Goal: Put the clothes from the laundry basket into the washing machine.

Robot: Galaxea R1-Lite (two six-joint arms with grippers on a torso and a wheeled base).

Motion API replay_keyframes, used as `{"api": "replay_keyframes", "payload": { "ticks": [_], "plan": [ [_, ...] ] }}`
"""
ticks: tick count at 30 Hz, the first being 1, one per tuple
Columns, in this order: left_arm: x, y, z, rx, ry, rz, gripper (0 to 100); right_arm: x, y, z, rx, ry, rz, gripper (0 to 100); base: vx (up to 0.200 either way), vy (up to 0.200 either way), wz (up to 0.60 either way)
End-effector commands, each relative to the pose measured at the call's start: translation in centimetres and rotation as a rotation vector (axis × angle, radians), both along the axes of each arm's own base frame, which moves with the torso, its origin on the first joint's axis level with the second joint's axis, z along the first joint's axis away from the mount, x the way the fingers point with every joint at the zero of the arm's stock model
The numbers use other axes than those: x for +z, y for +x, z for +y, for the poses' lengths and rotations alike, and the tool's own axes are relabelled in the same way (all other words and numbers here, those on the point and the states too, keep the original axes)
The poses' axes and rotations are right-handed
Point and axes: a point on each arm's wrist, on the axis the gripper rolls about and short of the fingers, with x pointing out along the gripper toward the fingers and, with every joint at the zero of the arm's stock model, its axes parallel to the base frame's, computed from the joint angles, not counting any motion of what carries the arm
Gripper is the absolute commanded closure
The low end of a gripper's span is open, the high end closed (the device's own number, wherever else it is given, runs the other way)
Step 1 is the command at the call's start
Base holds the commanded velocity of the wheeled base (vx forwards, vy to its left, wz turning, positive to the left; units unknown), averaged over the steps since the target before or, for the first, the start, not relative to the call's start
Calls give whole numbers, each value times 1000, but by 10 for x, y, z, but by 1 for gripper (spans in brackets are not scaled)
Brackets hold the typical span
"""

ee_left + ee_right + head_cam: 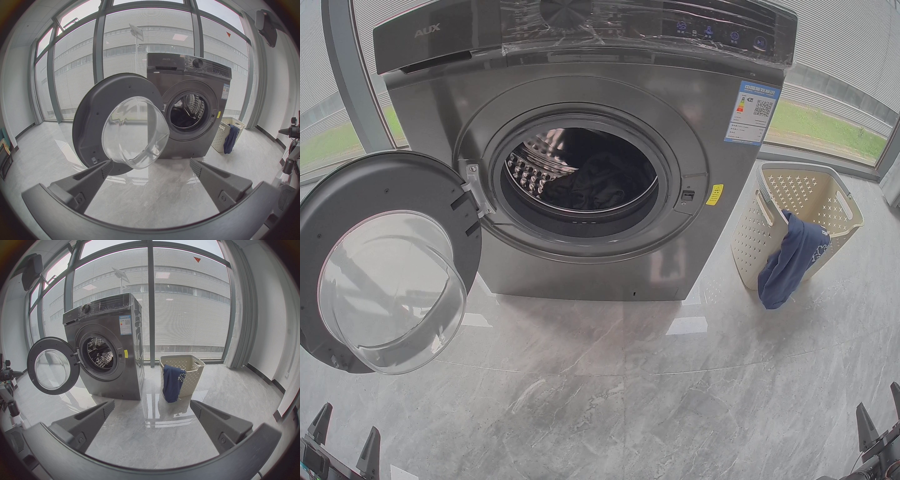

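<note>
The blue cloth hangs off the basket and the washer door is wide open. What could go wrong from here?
The blue cloth hangs over the basket rim; tugging it with the right tool might tip the basket or drag cloth on the floor.
The door juts out ahead of the left tool; that arm could bump it.
Dark clothes sit near the drum mouth, so added cloth might hang out.

washing machine [581, 81] grey | laundry basket [803, 194] cream, perforated | garment [790, 259] navy | floor [612, 387] grey marbled
</note>
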Motion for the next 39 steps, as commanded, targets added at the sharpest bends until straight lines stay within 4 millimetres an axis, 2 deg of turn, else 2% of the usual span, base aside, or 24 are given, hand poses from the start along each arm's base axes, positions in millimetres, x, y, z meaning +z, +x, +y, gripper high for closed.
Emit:
{"api": "replay_keyframes", "payload": {
  "ticks": [1,25,31,39],
  "plan": [
    [-5,1,0,0,-1,10,0,-5,1,0,0,-1,8,0,0,-200,0],
    [-5,1,0,3,-4,10,0,-5,1,0,0,1,9,0,0,-200,0],
    [-5,1,0,3,-4,10,0,-5,1,0,0,1,9,0,0,0,0],
    [-5,1,0,3,-7,10,0,-5,1,0,0,-1,9,0,0,-200,0]
  ]
}}
